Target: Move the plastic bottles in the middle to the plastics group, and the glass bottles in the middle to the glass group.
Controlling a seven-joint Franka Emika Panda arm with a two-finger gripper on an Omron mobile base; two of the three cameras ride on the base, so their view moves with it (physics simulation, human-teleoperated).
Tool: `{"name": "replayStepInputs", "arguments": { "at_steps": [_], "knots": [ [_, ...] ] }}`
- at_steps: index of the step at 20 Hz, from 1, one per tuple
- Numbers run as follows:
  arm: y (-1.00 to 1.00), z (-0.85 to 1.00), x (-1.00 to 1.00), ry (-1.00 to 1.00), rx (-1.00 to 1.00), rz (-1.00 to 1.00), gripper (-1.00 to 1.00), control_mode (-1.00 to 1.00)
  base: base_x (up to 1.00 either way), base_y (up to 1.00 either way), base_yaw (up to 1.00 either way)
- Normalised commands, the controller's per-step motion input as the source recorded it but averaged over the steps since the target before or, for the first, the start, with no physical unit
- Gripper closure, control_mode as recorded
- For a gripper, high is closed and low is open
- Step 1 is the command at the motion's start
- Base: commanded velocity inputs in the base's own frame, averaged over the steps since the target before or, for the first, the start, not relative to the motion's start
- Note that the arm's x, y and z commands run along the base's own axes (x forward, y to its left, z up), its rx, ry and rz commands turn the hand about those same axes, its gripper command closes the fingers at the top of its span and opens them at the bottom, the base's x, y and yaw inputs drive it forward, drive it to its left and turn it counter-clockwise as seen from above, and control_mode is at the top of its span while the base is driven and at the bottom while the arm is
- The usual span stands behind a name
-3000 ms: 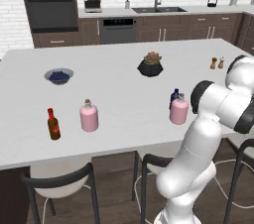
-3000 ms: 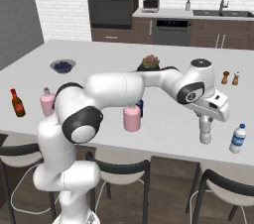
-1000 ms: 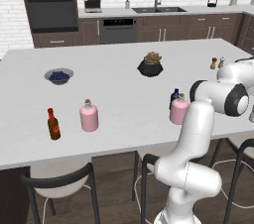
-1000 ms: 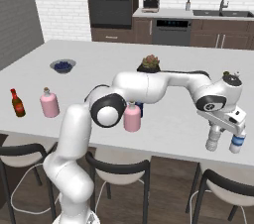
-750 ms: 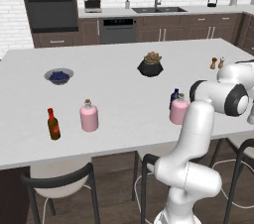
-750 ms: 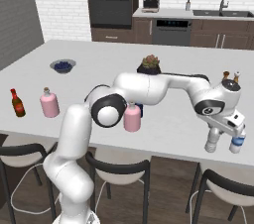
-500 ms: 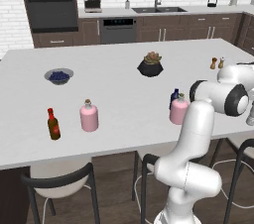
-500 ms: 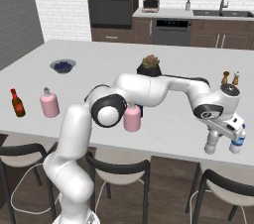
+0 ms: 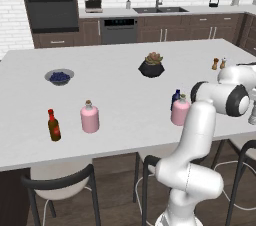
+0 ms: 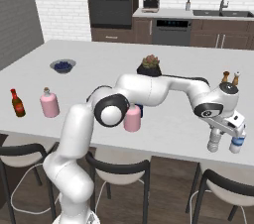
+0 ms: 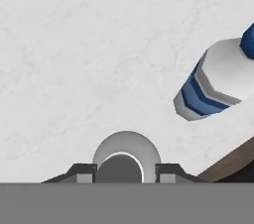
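slim clear-grey bottle [image 10: 213, 141] stands upright at the desk's [image 10: 163, 129] right front edge, seemingly clamped in the end effector [image 11: 126, 168], just beside a white-and-blue bottle [image 10: 237, 142]. best to let go gently and lift straight up, avoiding that neighbour.

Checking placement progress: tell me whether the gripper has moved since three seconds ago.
Yes. In the right base view the gripper has swung right and down toward the island's near edge, ending beside the blue-labelled bottle.
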Motion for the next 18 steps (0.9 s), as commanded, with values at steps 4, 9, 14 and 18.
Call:
{"name": "replayStepInputs", "arguments": {
  "at_steps": [4,9,14,18],
  "knots": [
    [-0.06,0.00,0.09,0.00,0.00,0.00,1.00,-1.00,0.00,0.00,0.00],
    [-0.02,-0.14,0.10,0.00,0.00,0.00,1.00,-1.00,0.00,0.00,0.00],
    [0.01,-0.24,-0.01,0.00,0.00,0.00,1.00,-1.00,0.00,0.00,0.00],
    [0.11,-0.24,-0.08,-0.03,0.00,0.00,1.00,-1.00,0.00,0.00,0.00]
  ]
}}
